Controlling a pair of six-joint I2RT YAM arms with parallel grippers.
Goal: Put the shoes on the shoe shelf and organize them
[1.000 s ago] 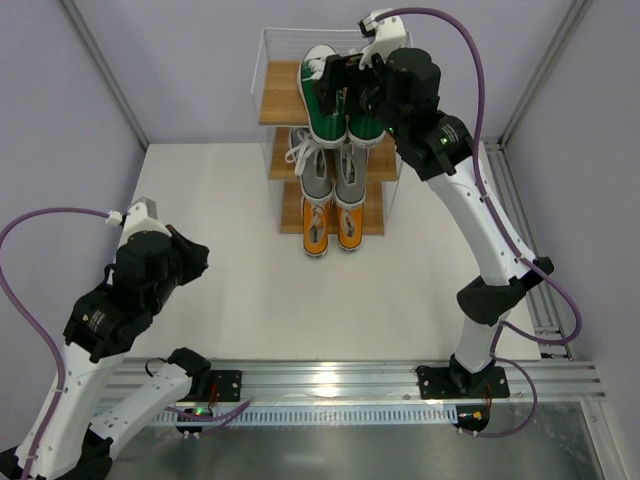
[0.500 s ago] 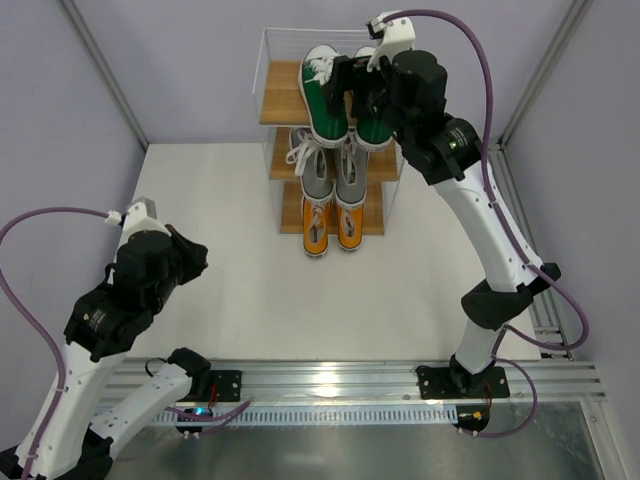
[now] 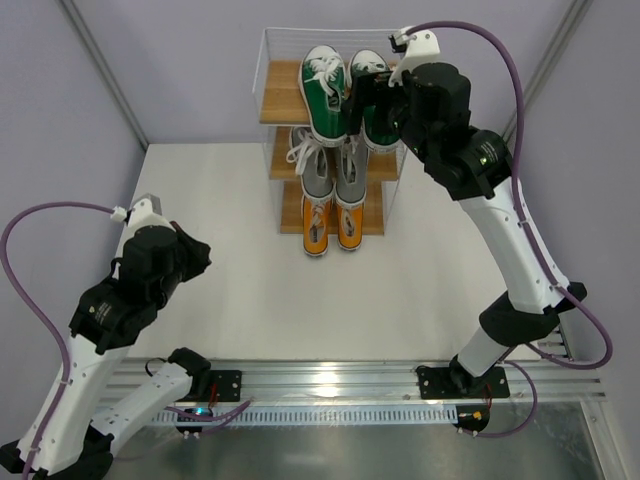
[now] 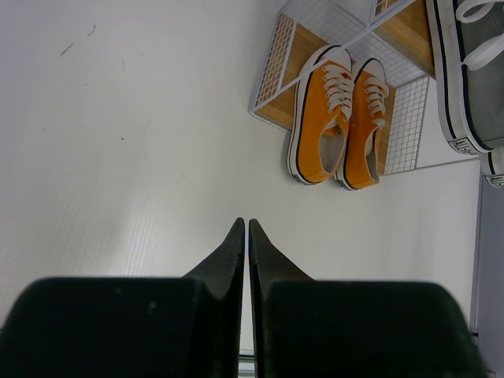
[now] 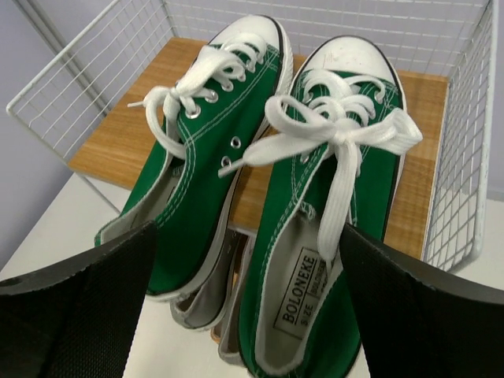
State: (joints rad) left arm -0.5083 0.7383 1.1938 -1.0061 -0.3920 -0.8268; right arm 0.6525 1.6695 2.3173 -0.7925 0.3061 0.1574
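Note:
The shoe shelf (image 3: 282, 95) stands at the back of the table. The green pair (image 3: 325, 95) lies on its top board, the grey pair (image 3: 332, 175) on the middle board, the orange pair (image 3: 332, 225) on the bottom board. My right gripper (image 3: 362, 100) is open and empty, just above and in front of the green pair (image 5: 205, 165). Its fingers (image 5: 79, 315) are spread wide and hold nothing. My left gripper (image 3: 198, 255) is shut and empty, well above the table at the left, far from the shelf. In the left wrist view the fingertips (image 4: 239, 230) touch, with the orange pair (image 4: 339, 126) beyond them.
The shelf's white wire sides (image 5: 461, 157) rise around the top board (image 5: 118, 134). The grey heels (image 5: 201, 303) stick out under the green shoes. Grey walls with metal posts (image 3: 100, 70) close in the white table (image 3: 230, 200). A rail (image 3: 350, 375) runs along the near edge.
My right gripper has moved to the right and is still at the green pair, which stays on the top board. My left arm has hardly moved.

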